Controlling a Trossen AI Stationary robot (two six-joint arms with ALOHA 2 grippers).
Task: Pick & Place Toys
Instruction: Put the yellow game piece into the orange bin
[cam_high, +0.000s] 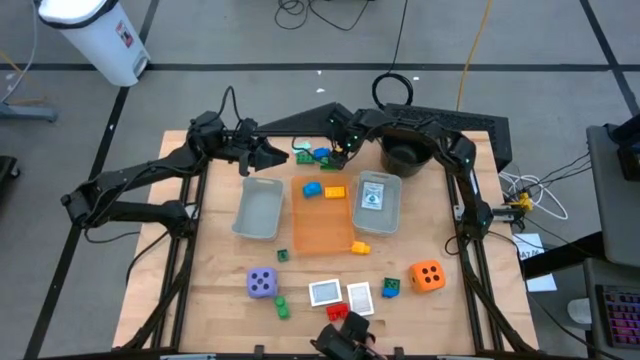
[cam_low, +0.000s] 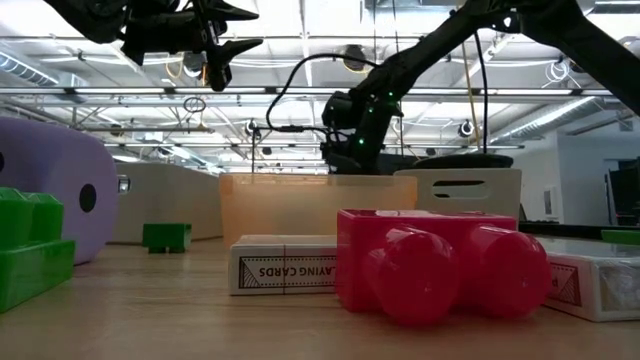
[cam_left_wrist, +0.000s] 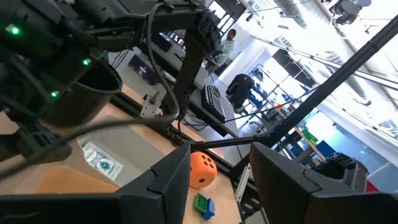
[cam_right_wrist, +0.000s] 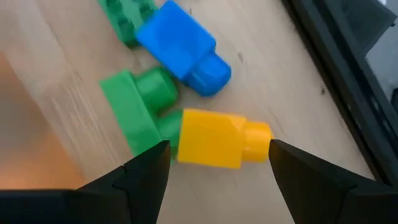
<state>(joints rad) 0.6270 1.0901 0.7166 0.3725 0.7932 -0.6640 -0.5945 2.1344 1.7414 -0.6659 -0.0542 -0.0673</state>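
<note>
**Right end effector around a yellow brick at the back of the bench**

From above, the left end effector (cam_high: 281, 155) hangs over the back of the bench (cam_high: 200, 300), just behind the grey tray (cam_high: 258, 208). Its fingers stand a little apart with nothing between them. Next comes the orange tray (cam_high: 322, 225), with a blue brick (cam_high: 312, 189) and an orange brick (cam_high: 334, 192) in it. Behind that tray sits a small pile of toys, and the right end effector (cam_high: 338, 150) is down at that pile. Another grey tray (cam_high: 377, 202) and a black bucket (cam_high: 405, 157) lie further right.

Only the right wrist camera shows the pile up close. A yellow brick (cam_right_wrist: 221, 138) lies between the two open fingers, which sit at its ends; I cannot tell if they touch it. A green brick (cam_right_wrist: 140, 106) touches it, and a blue brick (cam_right_wrist: 183, 46) lies just past that.

At the front are the purple die (cam_high: 262, 283), two cards (cam_high: 325, 293), a red brick (cam_high: 337, 312) and the orange die (cam_high: 427, 276).

The low camera shows writing: a card box (cam_low: 283, 267) reads, upside down, what looks like "PLAYING CARDS". The left wrist camera sees the orange die (cam_left_wrist: 202, 170) and a person far off in the room.
</note>
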